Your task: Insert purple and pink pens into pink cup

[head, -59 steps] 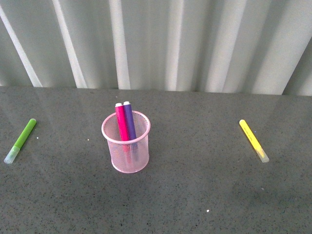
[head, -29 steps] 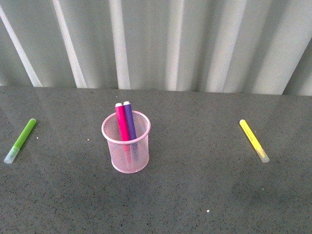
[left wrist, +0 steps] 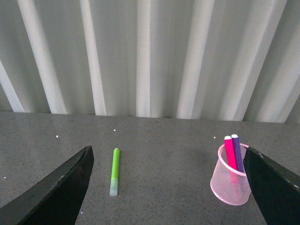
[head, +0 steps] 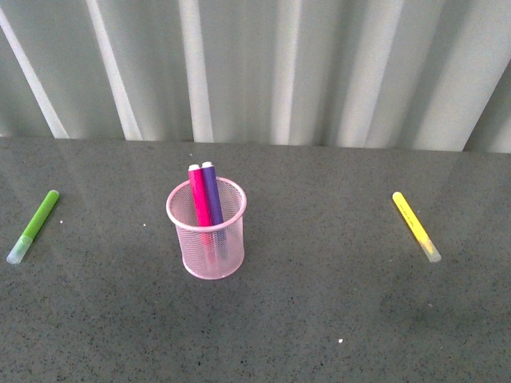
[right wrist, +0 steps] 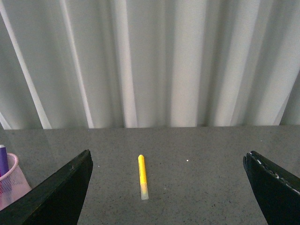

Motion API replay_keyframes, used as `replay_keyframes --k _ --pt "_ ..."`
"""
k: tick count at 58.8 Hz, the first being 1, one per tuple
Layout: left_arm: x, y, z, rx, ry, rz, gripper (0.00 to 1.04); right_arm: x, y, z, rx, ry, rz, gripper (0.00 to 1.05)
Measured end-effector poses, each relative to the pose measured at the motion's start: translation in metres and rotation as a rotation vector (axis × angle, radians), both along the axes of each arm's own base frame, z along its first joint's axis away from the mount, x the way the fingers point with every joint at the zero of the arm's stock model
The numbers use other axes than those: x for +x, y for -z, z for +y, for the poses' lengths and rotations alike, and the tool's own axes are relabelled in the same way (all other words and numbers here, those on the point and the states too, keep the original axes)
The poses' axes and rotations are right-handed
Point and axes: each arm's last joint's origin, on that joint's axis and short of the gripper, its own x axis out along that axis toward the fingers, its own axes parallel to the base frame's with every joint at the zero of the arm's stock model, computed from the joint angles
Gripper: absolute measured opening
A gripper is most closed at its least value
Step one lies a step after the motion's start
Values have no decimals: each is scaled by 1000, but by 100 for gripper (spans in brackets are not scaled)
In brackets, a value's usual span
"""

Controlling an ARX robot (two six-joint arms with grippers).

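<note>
Writing: none is showing clearly enough to read.
Pens: purple pen (head: pixel 212 201) and pink pen (head: pixel 199 204) are standing side by side in the pink cup (head: pixel 209 254).
Claws: left gripper (left wrist: pixel 168 187) and right gripper (right wrist: pixel 168 187) are both now wide apart, holding nothing.

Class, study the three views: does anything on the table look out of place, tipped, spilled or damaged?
Nothing stands out. The pink cup stands upright with the pink pen and purple pen leaning inside it. A green marker and a yellow marker lie flat on the table, apart from the cup.
</note>
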Motion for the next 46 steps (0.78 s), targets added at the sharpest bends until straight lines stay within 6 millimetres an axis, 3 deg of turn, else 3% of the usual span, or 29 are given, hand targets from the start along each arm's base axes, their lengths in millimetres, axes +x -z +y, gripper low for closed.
replay_keyframes --k 46 --pt "0 0 0 0 0 0 98 0 0 0 0 0 0 98"
